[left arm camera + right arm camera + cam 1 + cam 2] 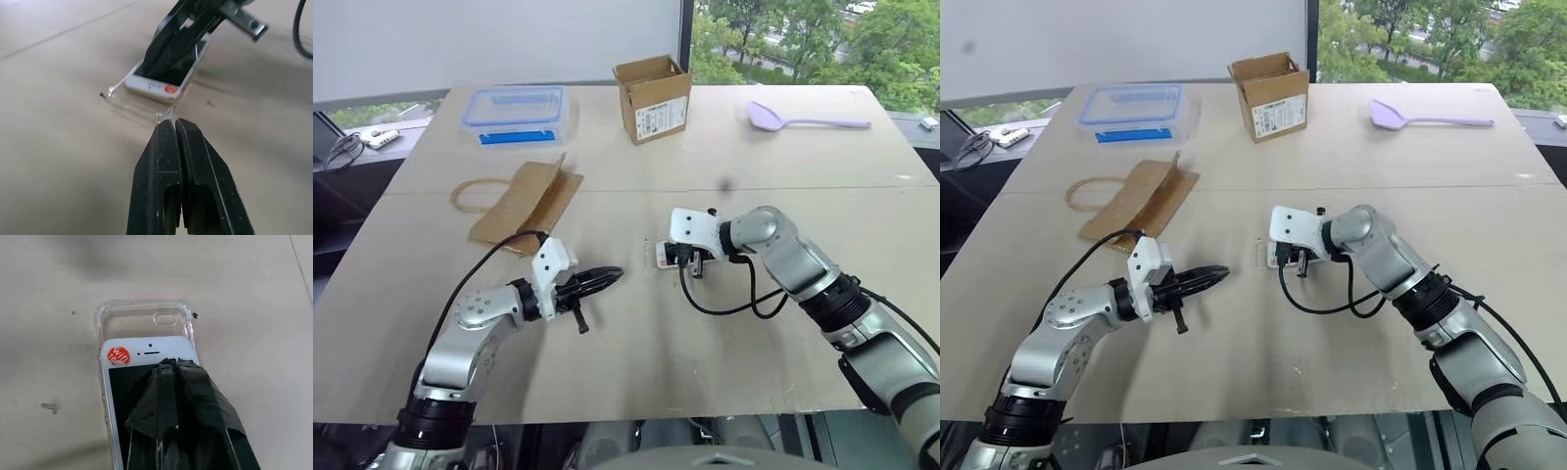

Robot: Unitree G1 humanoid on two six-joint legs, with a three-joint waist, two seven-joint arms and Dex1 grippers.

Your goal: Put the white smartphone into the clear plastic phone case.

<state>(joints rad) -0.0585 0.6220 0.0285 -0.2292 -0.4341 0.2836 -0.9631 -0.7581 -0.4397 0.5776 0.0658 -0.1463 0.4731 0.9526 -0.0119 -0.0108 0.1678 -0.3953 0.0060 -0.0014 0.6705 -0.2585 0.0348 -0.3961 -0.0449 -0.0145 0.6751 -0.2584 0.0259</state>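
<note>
The white smartphone (146, 350) lies screen up on the table, with a red round sticker on its white end band. It sits partly inside the clear plastic phone case (142, 316), whose camera-cutout end sticks out beyond the phone. My right gripper (170, 363) is shut, its taped black tips resting on the black screen. In the head views the phone (658, 255) is at mid-table, under the right gripper (690, 262). My left gripper (615, 275) is shut and empty, pointing at the case from the left, its tips (174, 122) just short of the case's near corner (164, 115).
At the back of the table are an open cardboard box (652, 96), a clear blue-rimmed container (516, 113) and a lilac spoon (803, 119). A flat brown paper bag (524, 204) lies behind my left arm. Cables hang off both wrists.
</note>
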